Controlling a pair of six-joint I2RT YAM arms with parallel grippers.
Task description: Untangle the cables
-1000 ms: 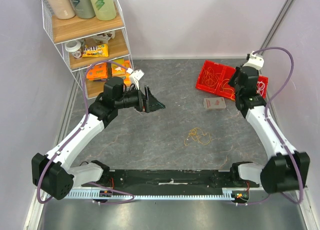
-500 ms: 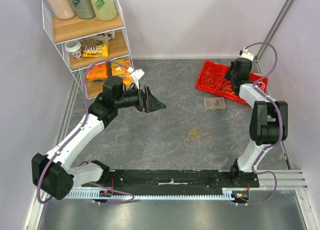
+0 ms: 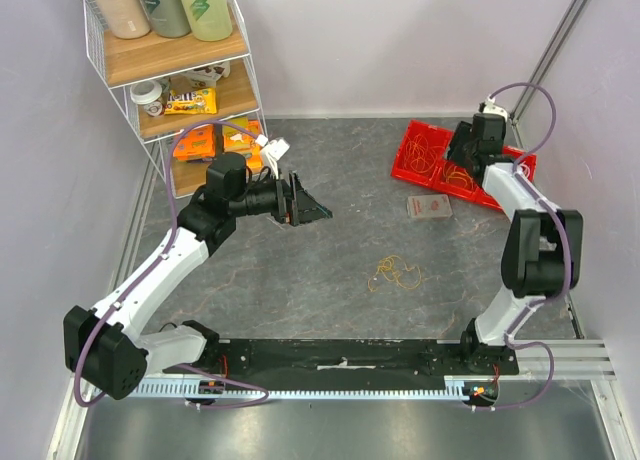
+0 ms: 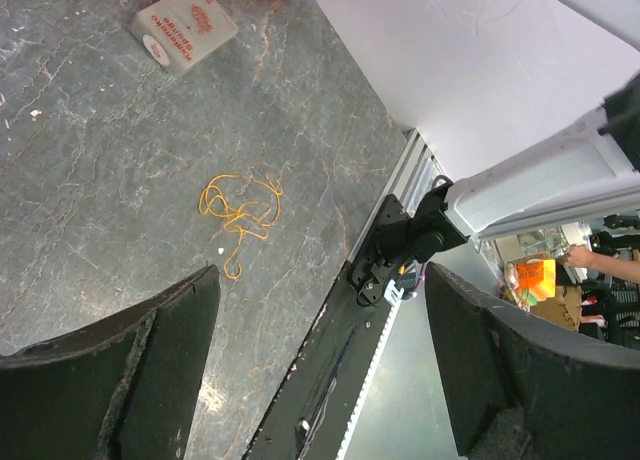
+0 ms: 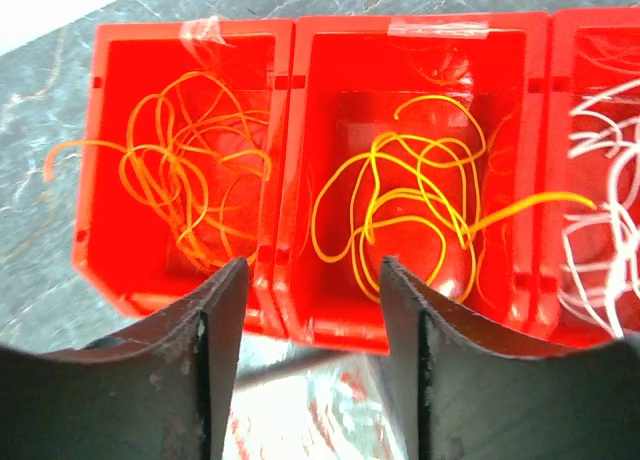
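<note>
One cable tangle (image 3: 396, 273), far from bins (image 5: 285, 130)

White cables (image 5: 603, 228), their bin (image 5: 598, 18) half beyond the right edge.

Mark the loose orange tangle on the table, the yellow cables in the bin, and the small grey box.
loose orange tangle (image 4: 238, 208), left wrist view, centre of its knot.
yellow cables (image 5: 405, 193), right wrist view, middle of the loops.
grey box (image 4: 184, 25), left wrist view, its printed top face.
</note>
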